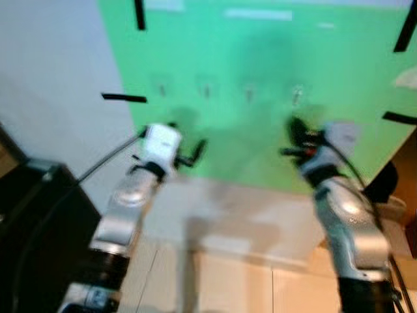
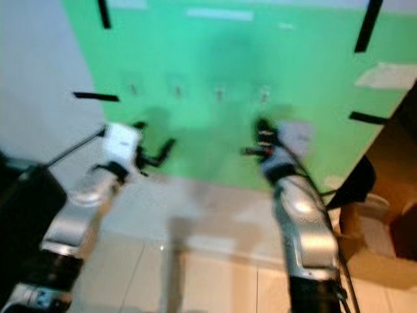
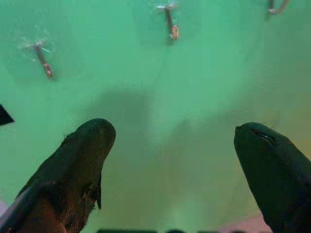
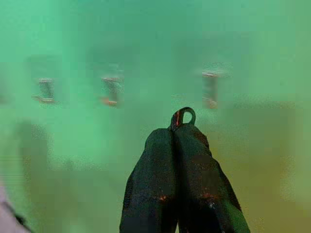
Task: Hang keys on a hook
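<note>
A green wall panel (image 1: 260,59) carries a row of several small metal hooks (image 1: 249,94). My right gripper (image 4: 174,132) is raised just below the rightmost hook (image 1: 297,96) and is shut on a small dark key ring (image 4: 183,116), whose loop sticks out past the fingertips. The keys themselves are hidden. The hooks (image 4: 210,90) stand blurred ahead of it, apart from the ring. My left gripper (image 3: 172,136) is open and holds nothing. It is held up below the left hooks (image 3: 43,58), close to the green panel.
A black cabinet (image 1: 32,215) stands at my left. A brown cardboard box (image 2: 384,241) and a dark object sit low on the right. Black tape strips (image 1: 124,98) mark the panel's edges. A pale ledge (image 1: 228,215) and tiled floor lie below.
</note>
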`<state>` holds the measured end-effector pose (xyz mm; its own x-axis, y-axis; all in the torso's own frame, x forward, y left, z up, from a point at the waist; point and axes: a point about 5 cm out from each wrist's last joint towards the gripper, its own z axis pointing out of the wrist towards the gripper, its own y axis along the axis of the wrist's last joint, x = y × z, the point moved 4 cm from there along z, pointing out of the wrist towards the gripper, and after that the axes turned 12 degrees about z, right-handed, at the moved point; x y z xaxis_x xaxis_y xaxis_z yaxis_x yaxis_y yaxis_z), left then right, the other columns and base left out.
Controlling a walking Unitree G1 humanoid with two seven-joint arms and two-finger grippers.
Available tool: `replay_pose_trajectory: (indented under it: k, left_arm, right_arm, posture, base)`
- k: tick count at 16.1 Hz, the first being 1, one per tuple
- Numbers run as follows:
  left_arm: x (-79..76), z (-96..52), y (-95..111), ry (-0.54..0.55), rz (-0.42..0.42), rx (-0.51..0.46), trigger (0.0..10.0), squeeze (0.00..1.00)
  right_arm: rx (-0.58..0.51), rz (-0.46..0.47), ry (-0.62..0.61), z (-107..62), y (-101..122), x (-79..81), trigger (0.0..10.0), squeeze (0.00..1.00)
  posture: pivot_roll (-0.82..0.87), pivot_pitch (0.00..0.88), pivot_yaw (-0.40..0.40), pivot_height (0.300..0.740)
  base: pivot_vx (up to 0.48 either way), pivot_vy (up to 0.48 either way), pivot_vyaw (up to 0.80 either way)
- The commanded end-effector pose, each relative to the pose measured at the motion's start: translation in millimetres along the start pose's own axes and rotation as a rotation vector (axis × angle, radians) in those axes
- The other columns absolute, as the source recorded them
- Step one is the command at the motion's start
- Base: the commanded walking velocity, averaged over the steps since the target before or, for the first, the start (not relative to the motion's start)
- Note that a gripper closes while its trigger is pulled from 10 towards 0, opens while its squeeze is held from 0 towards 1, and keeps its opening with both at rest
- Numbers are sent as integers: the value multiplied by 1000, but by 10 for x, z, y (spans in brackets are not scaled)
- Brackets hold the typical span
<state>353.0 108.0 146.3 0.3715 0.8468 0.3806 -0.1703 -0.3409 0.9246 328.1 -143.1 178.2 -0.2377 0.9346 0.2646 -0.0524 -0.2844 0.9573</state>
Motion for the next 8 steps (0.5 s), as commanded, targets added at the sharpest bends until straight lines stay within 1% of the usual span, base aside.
replay_pose_trajectory:
  k: [1,2,3,4,5,8]
  left_arm:
    - [-59,26,53,-16,4,-18,10000,51]
    - [-59,28,57,-17,5,-20,10000,51]
    - [-58,30,59,-18,6,-20,10000,55]
    - [-62,33,63,-22,9,-22,10000,47]
    - [-80,36,71,-35,16,-26,10000,47]
    - [-143,48,129,-98,1,-59,10000,35]
  right_arm:
    - [-1,-46,-3,-16,36,-44,10000,0]
    - [-3,-52,-3,-11,39,-42,10000,0]
    - [-10,-45,-8,-8,49,-51,10000,0]
    - [-26,5,-19,-12,73,-81,10000,0]
    - [-27,27,-22,-23,80,-106,10000,0]
    - [-22,31,-14,-46,79,-139,10000,0]
  posture:
    - [-126,0,28,740]
    - [-124,0,27,740]
    - [-125,0,27,740]
    - [-127,0,29,740]
    - [-127,0,29,740]
    - [-130,0,30,740]
  base:
    - [311,0,0]
    - [304,0,594]
    - [307,0,0]
    - [300,0,0]
    - [262,0,0]
    - [0,0,0]
